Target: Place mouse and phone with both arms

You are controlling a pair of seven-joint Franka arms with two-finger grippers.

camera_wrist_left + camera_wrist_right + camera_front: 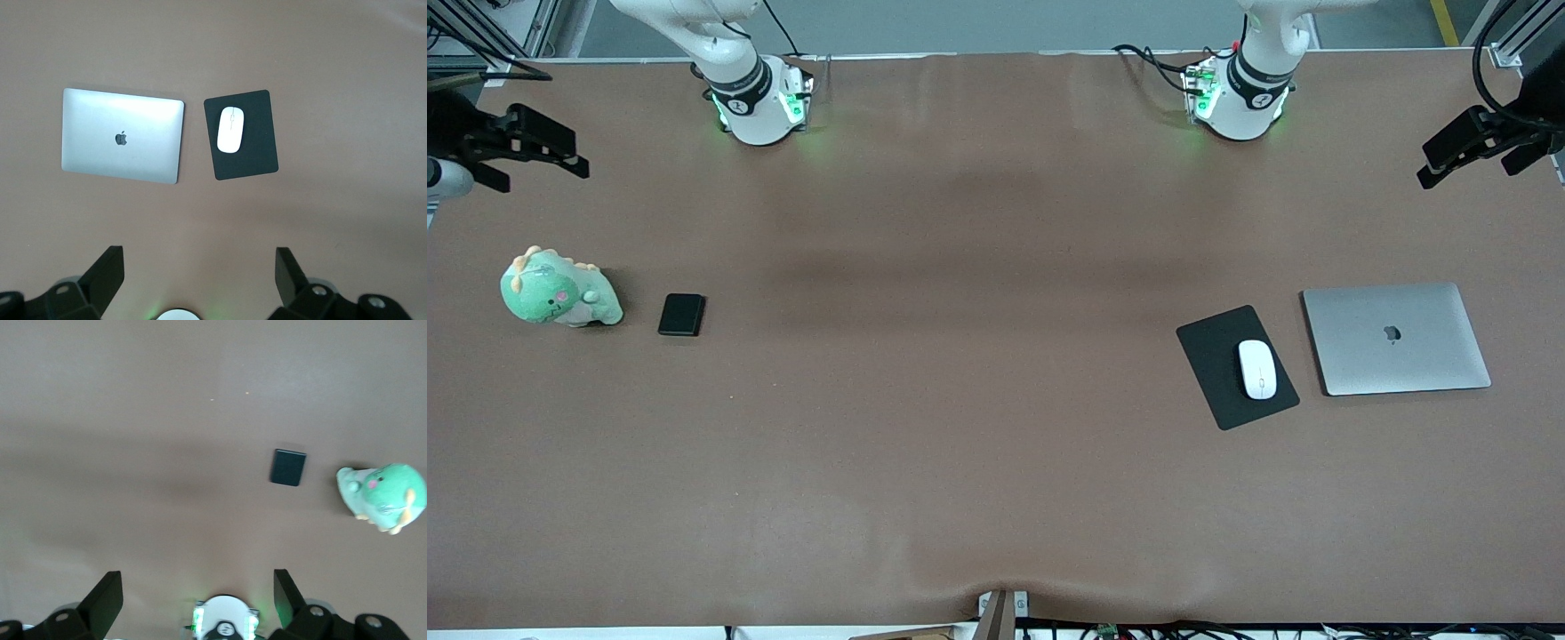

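The mouse [1256,369] lies on the mouse pad [1209,356] at the right of the front view, just beside the closed laptop [1396,338]. The phone [681,314] lies flat on the table [978,400] at the left, near the green plush dinosaur [559,289]. Each arm hangs high at its own end, probably to survey. The left pincer [200,277] and right pincer [198,597] are both spread wide, empty.
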